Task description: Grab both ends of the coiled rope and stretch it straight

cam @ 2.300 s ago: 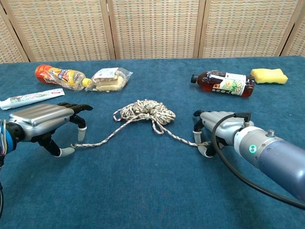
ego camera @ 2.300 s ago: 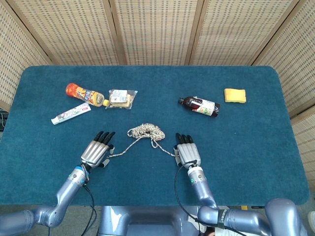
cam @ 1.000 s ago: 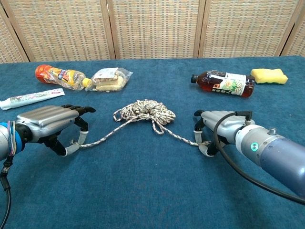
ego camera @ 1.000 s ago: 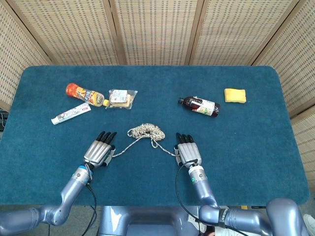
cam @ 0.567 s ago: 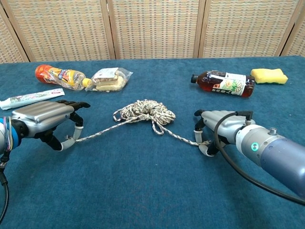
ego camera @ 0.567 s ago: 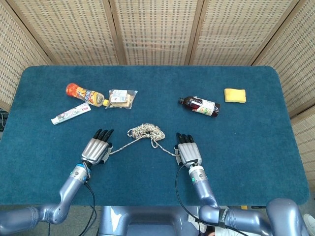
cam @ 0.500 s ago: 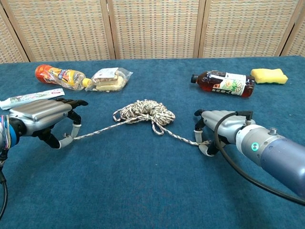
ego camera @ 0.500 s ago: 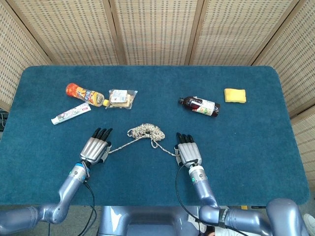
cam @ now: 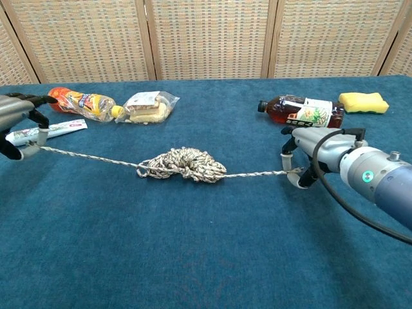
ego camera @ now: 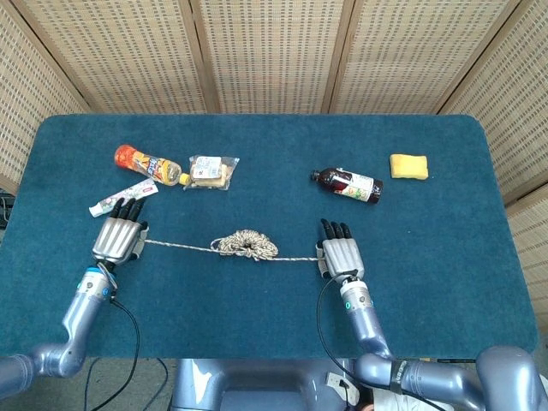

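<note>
A speckled rope [ego camera: 247, 244] [cam: 183, 163] lies across the blue table, a tangled coil still bunched at its middle and taut strands running out to both sides. My left hand [ego camera: 117, 237] [cam: 19, 122] pinches the rope's left end, close to the toothpaste tube. My right hand [ego camera: 342, 256] [cam: 315, 154] pinches the right end, below the dark bottle. Both hands sit palm down just above the cloth.
An orange bottle [ego camera: 149, 163], a wrapped snack [ego camera: 211, 170] and a toothpaste tube [ego camera: 128, 196] lie at the back left. A dark bottle [ego camera: 348, 184] and a yellow sponge [ego camera: 408, 165] lie at the back right. Wicker screens stand behind the table.
Both hands have moved apart with the rope ends, the left far to the left and the right slightly to the right. The strands have pulled taut and the coil has shifted toward me.
</note>
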